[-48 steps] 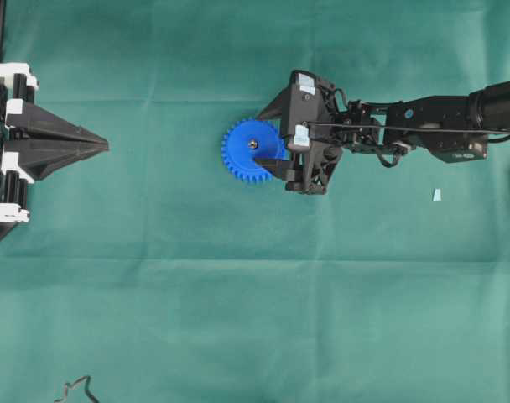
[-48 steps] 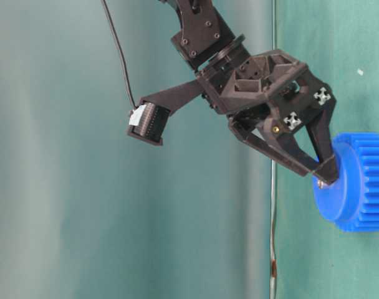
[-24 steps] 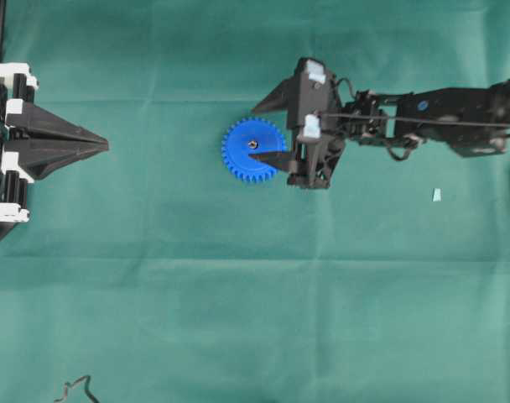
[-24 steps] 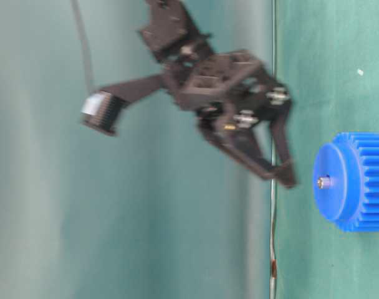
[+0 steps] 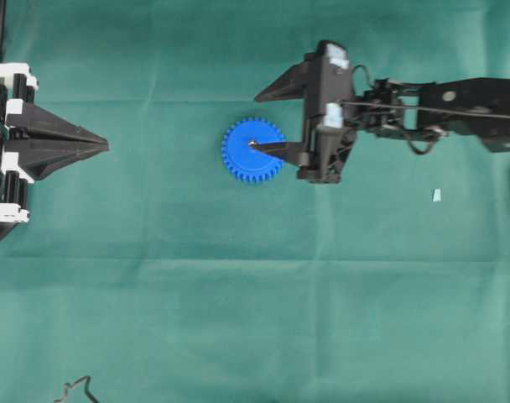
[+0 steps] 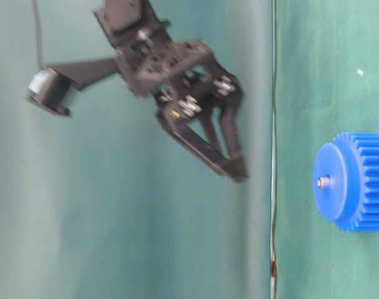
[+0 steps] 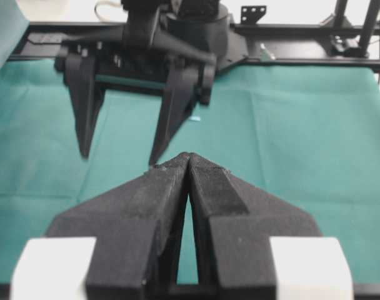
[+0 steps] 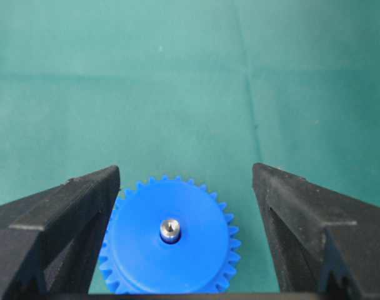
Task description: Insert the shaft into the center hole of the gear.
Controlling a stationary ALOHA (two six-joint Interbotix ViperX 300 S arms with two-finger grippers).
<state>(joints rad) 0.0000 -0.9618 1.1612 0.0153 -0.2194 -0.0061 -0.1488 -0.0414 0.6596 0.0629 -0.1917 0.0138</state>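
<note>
Gear [image 5: 252,151] flat on green cloth [image 5: 238,294] near scene centre, teeth all round the rim. Shaft [image 8: 170,229] upright in center hole [image 8: 170,238], shiny round end poking above the blue face. Right gripper [image 6: 236,168] raised clear above, fingers spread wide, holding nothing. Far left: left gripper [image 5: 102,146] pressed closed, tips together, well apart from gear. Small pale scrap [image 5: 437,196] far right.
</note>
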